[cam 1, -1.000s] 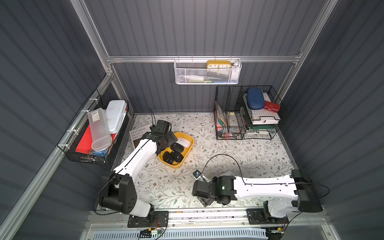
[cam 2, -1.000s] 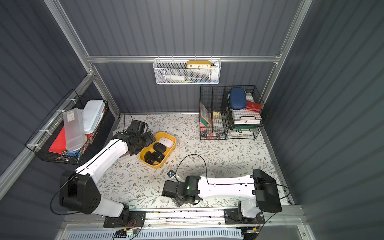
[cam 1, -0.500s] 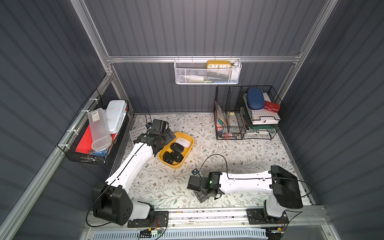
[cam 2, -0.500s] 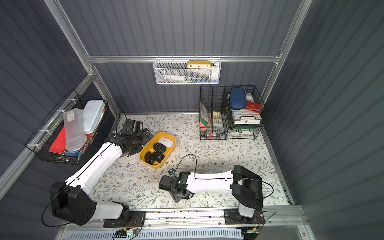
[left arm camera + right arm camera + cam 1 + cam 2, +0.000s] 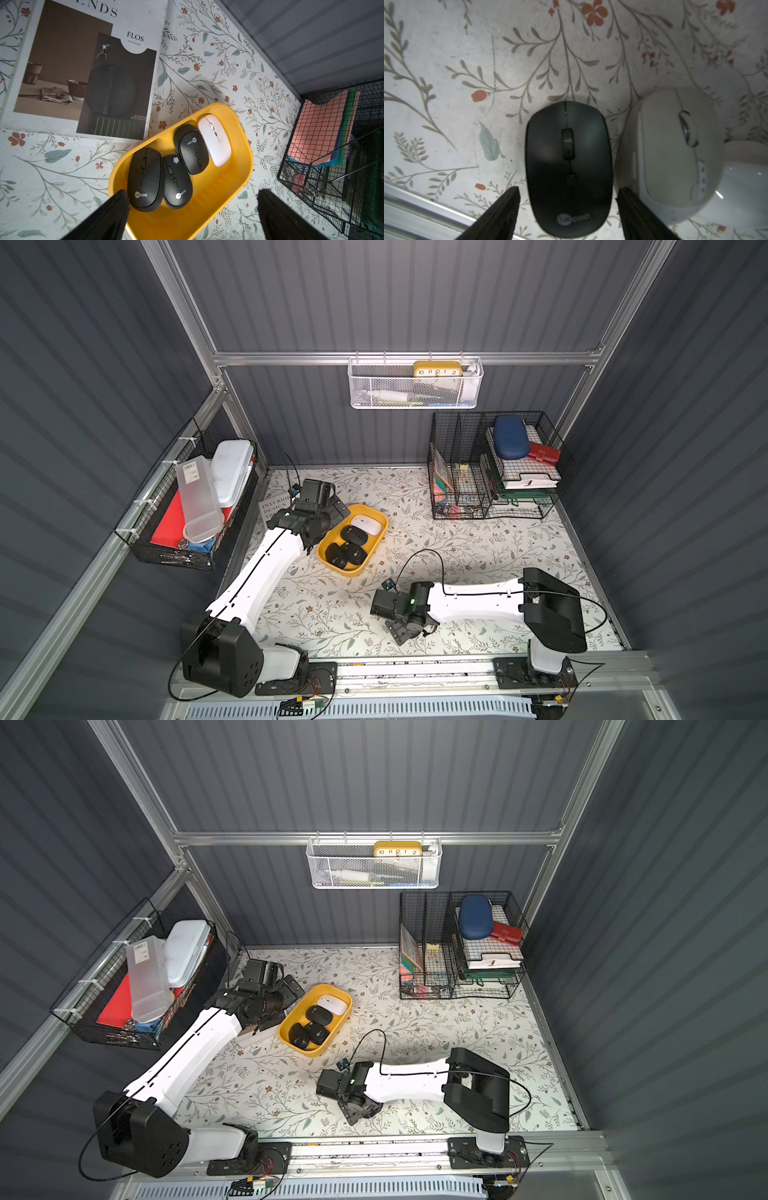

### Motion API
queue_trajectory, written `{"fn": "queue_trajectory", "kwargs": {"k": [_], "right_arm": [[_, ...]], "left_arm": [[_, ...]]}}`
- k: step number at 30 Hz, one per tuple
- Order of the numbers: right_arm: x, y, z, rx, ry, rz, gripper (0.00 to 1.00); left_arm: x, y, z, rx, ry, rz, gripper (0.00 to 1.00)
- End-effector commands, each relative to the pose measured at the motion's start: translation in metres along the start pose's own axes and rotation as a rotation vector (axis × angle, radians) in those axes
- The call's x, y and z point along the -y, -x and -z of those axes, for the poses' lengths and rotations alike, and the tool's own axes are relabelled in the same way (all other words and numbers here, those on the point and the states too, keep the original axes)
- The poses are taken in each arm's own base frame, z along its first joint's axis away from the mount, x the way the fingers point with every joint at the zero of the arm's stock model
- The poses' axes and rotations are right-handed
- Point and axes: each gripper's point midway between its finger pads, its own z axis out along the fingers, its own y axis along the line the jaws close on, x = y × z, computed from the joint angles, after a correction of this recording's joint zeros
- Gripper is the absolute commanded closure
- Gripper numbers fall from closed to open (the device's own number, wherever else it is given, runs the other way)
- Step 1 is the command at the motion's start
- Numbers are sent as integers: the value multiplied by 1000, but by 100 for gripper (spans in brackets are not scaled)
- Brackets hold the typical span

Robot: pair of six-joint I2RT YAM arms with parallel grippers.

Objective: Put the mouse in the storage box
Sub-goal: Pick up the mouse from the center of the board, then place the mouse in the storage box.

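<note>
A black mouse (image 5: 568, 166) lies on the floral floor near the front rail, with a white mouse (image 5: 675, 149) close beside it. My right gripper (image 5: 568, 193) is open and straddles the black mouse's back end, with a thin gap at each fingertip. In both top views that gripper (image 5: 401, 630) points down and hides the mice on the floor. The yellow storage box (image 5: 376, 549) sits left of centre and holds one white mouse (image 5: 215, 139) and three black mice (image 5: 145, 178). My left gripper (image 5: 191, 197) hangs wide open and empty over the box's near end.
A magazine (image 5: 83, 68) lies flat left of the box, partly under my left arm. Black wire baskets (image 5: 494, 472) stand at the back right. Another wire basket (image 5: 187, 510) hangs on the left wall, and a white mesh basket (image 5: 415, 385) on the back wall. The aluminium front rail (image 5: 415, 207) runs close to the black mouse.
My right arm folded and swung while its gripper came down near the front. Its jaws narrowed, then widened a little. My left gripper rose a little.
</note>
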Motion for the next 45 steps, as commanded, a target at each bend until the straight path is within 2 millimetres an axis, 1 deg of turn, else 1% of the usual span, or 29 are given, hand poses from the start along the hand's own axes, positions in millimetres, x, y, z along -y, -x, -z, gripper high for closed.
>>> {"fn": "queue_trajectory", "kwargs": {"k": [1, 4, 10, 13, 16, 18, 19, 22, 24, 26, 29, 32, 35, 38, 41, 45], "right_arm": [[7, 0, -3, -25, -30, -2, 18], [4, 0, -5, -38, -31, 11, 17], [1, 1, -9, -50, -31, 28, 26], [0, 3, -9, -52, -31, 32, 33], [1, 4, -5, -43, -35, 29, 43], [3, 10, 4, -19, -38, 28, 47], [3, 13, 10, -2, -38, 29, 48], [8, 35, 40, 70, -17, 17, 48], [16, 56, 61, 119, 16, -13, 49], [25, 78, 77, 157, 59, -46, 49], [38, 117, 90, 228, 89, -69, 50], [47, 155, 97, 261, 102, -88, 51], [45, 190, 97, 282, 130, -80, 51], [36, 217, 89, 281, 143, -42, 51], [27, 234, 73, 269, 129, -11, 51], [18, 249, 51, 254, 118, 4, 52]], "left_arm": [[-5, 1, 3, 10, 12, 11, 1], [-4, 1, 2, 7, 12, 11, 1], [-2, 3, 6, 15, -4, 17, 1], [-2, 4, 9, 21, -7, 18, 1], [-2, 6, 13, 31, -12, 19, 1], [-2, 8, 16, 43, -13, 25, 1], [-3, 9, 18, 48, -11, 29, 1], [-4, 15, 28, 81, -14, 50, 1], [-4, 22, 39, 120, -35, 72, 1], [-1, 26, 50, 151, -73, 89, 1], [2, 28, 66, 180, -138, 121, 1], [1, 28, 80, 205, -191, 152, 1], [-2, 29, 96, 241, -236, 179, 1], [-5, 32, 113, 283, -274, 200, 1], [-10, 35, 124, 312, -279, 216, 1], [-15, 34, 131, 330, -288, 231, 1]]}}
